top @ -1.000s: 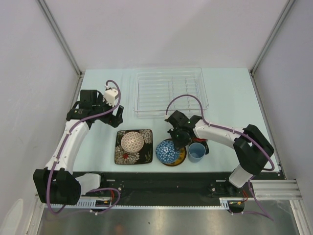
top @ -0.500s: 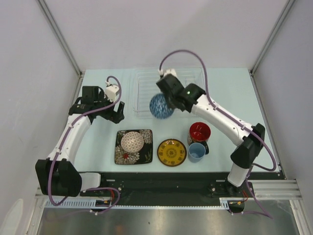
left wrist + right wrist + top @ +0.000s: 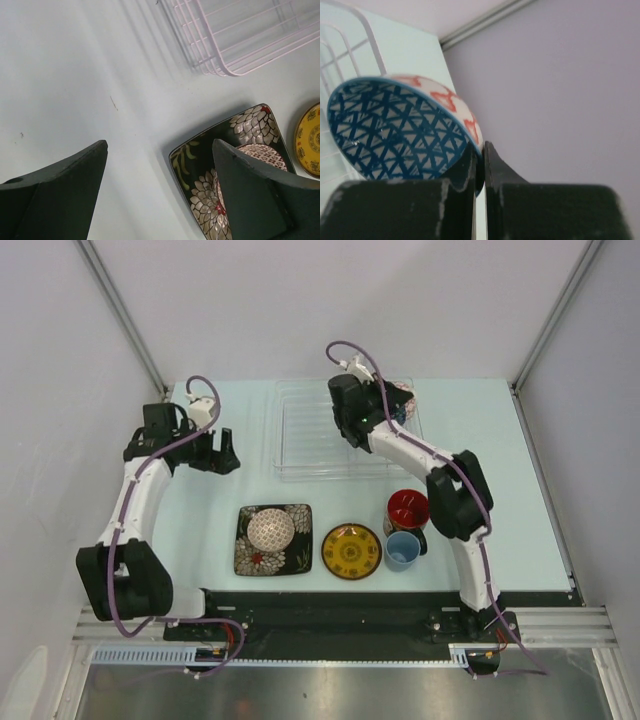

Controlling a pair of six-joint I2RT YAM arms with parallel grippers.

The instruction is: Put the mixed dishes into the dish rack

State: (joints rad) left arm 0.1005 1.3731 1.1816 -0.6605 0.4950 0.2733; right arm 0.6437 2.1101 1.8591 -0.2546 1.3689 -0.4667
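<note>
While the blue mosaic bowl [image 3: 395,130] is being pinched by its rim in the clenched right gripper [image 3: 479,155] at the dish rack's [image 3: 300,440] far right corner, the left gripper [image 3: 160,145] is being held released above the worktop [image 3: 60,75]. Being borne by the worktop: black square floral plate [image 3: 250,552] carrying small patterned bowl [image 3: 271,529]; yellow plate [image 3: 351,550]; red-inside cup [image 3: 408,508]; light blue cup [image 3: 402,550].
</note>
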